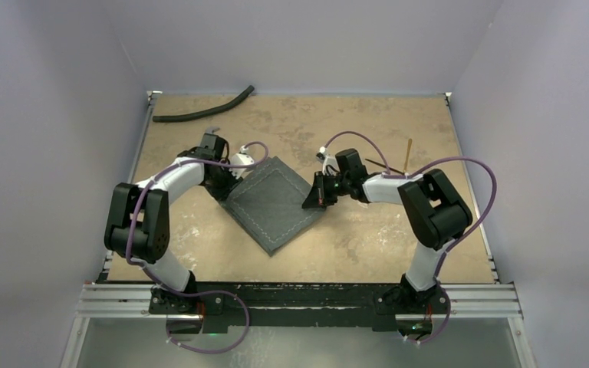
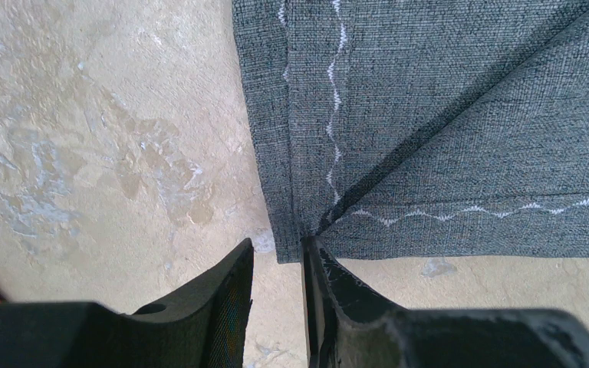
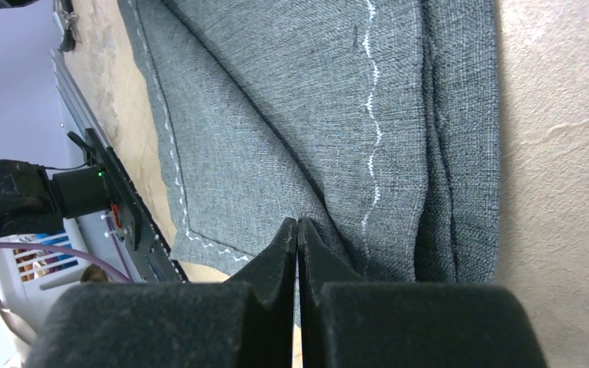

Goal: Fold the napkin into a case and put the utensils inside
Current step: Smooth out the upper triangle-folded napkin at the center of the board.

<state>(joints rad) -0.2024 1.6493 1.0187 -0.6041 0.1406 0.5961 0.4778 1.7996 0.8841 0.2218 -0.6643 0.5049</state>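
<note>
The napkin (image 1: 274,201) looks limp and light, best held by corners: right gripper (image 3: 297,226) clenched on a fold at its tips, left gripper (image 2: 278,251) open beside a corner.

Both arms are built of blocky black joint housings (image 1: 437,203) joined by white tubular links (image 1: 175,178), and a purple cable (image 1: 477,164) loops loosely from behind each tool along the arm to the base. The left tool (image 2: 276,249) has two matte black wedge-shaped fingers, one with a small round hole behind its tip. The right tool (image 3: 297,226) has matching black fingers with a grainy surface, tapering to narrow tips.
</note>
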